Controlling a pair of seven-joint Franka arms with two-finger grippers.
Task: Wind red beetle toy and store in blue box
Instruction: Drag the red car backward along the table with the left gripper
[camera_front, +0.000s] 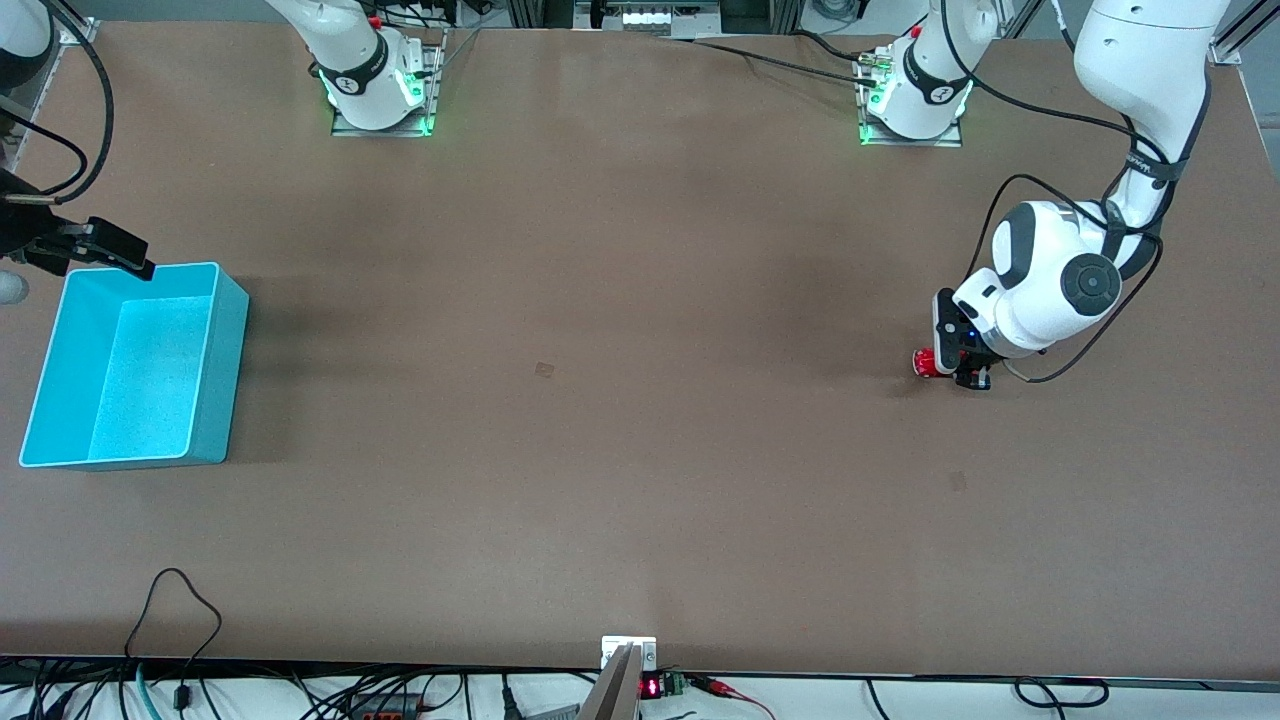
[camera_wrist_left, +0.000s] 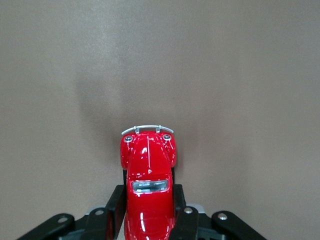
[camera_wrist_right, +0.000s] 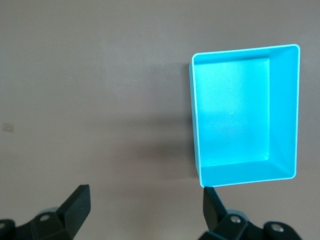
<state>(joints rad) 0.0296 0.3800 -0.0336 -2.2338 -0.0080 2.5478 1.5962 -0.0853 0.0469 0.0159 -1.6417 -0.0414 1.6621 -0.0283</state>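
Much of the red beetle toy (camera_front: 925, 361) is hidden in the front view by the left tool (camera_front: 962, 368), so only its rounded nose and a bumper are seen. In the left wrist view the red beetle toy (camera_wrist_left: 148, 187) is cut off at the frame's edge, and the left tool (camera_wrist_left: 148, 212) is seen pinching its flanks between dark fingers (camera_wrist_left: 116, 207). The toy is held low at the table (camera_front: 620, 400), toward the left arm's end, well apart from the blue box (camera_front: 215, 370). The right tool (camera_front: 105, 247) is partly cut off at the front view's edge and is held over the box's rim. Its fingers (camera_wrist_right: 76, 205) are spread wide. Nothing is seen inside the blue box (camera_wrist_right: 282, 115).
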